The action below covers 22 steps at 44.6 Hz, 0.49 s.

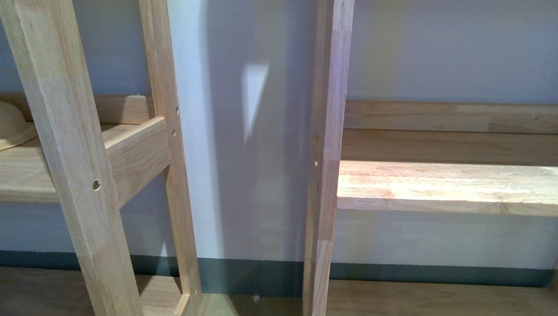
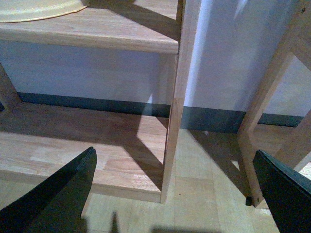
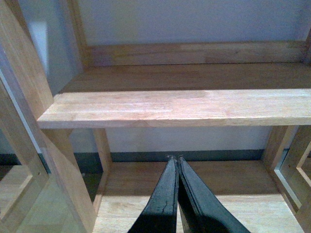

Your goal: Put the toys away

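The toys are out of view in all three views. In the left wrist view my left gripper (image 2: 175, 152) is open, its dark fingers (image 2: 63, 194) far apart with nothing between them; it hangs over the pale floor beside a wooden shelf upright (image 2: 176, 97). My right gripper (image 3: 174, 158) is shut and holds nothing. It points at the bottom board (image 3: 194, 194) of a wooden shelf unit, below the bare middle shelf (image 3: 180, 109). Neither arm shows in the front view.
Two wooden shelf units stand against a white wall (image 1: 256, 164), the left unit (image 1: 131, 151) and the right unit (image 1: 447, 184), with a gap between them. A pale cream rounded object (image 1: 10, 122) sits on the left unit's shelf, its rim (image 2: 39, 8) visible from the left wrist.
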Motion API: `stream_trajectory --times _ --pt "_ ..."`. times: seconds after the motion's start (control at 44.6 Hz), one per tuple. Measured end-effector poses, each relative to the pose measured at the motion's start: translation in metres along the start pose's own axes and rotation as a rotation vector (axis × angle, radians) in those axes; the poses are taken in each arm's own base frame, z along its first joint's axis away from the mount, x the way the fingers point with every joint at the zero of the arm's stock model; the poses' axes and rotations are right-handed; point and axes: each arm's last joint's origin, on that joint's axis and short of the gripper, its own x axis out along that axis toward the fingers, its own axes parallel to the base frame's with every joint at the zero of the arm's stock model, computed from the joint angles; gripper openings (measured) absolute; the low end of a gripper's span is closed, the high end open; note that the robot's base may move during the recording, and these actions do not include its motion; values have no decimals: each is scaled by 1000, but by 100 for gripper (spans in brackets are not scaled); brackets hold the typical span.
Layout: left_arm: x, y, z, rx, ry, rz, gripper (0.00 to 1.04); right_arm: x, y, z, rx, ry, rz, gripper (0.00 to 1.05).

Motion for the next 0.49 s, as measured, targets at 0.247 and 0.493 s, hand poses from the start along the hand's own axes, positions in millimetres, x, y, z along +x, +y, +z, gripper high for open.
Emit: stream_trajectory --times 0.247,0.493 --pt "0 0 0 0 0 0 99 0 0 -16 0 1 0 3" --pt "0 0 0 0 0 0 99 0 0 -28 0 3 0 3"
